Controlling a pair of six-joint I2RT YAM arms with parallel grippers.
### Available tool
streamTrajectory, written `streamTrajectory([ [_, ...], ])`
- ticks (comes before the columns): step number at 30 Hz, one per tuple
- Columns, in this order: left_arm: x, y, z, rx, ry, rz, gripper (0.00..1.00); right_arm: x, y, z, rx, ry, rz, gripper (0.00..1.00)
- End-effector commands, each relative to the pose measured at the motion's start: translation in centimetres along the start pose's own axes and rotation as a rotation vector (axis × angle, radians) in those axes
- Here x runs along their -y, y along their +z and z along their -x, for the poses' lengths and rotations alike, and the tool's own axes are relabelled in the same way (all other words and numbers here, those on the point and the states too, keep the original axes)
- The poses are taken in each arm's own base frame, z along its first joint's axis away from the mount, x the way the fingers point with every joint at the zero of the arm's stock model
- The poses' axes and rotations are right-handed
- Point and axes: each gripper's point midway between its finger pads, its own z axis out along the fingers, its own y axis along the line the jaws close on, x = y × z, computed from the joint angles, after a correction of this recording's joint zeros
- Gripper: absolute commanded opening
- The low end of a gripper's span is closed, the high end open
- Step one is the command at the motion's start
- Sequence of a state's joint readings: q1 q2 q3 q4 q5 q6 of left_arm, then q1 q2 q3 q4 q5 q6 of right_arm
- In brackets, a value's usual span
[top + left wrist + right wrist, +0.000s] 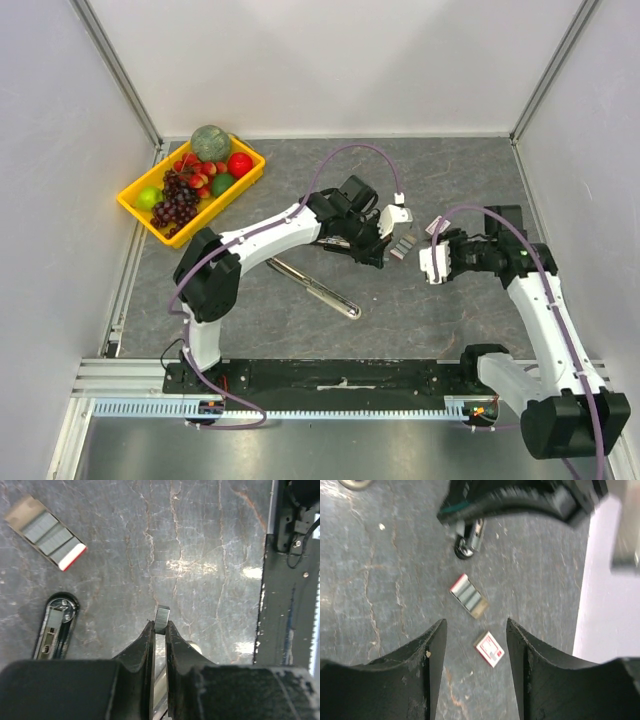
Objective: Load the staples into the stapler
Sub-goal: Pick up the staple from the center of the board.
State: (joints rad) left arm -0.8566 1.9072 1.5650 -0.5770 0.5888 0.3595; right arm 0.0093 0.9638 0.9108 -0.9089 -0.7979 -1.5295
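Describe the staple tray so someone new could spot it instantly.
On the grey stone-look table, look between the left gripper and right gripper. The staple tray lies flat there, next to a small white-and-red box. Only the tray is open-topped, showing grey staple rows and one red end.

A lab test cell: white panel walls (pixel 330 70), aluminium framing (pixel 119 75) and a grey marbled table (pixel 450 320).
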Motion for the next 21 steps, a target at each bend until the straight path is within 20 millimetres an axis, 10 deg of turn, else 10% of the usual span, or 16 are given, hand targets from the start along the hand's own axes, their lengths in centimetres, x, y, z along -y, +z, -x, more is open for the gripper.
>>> streamTrajectory([
  [1,1.0,-0.3,1.6,0.043,-0.183,-0.116,0.13,-1.1,1.9,1.2,0.042,-0.101,0.036,0.58],
  [21,2.9,-0.5,4.0,0.1,-0.319,-0.335,0.14,0.4,6.2,3.2,0.028,-0.193,-0.083,0.48],
])
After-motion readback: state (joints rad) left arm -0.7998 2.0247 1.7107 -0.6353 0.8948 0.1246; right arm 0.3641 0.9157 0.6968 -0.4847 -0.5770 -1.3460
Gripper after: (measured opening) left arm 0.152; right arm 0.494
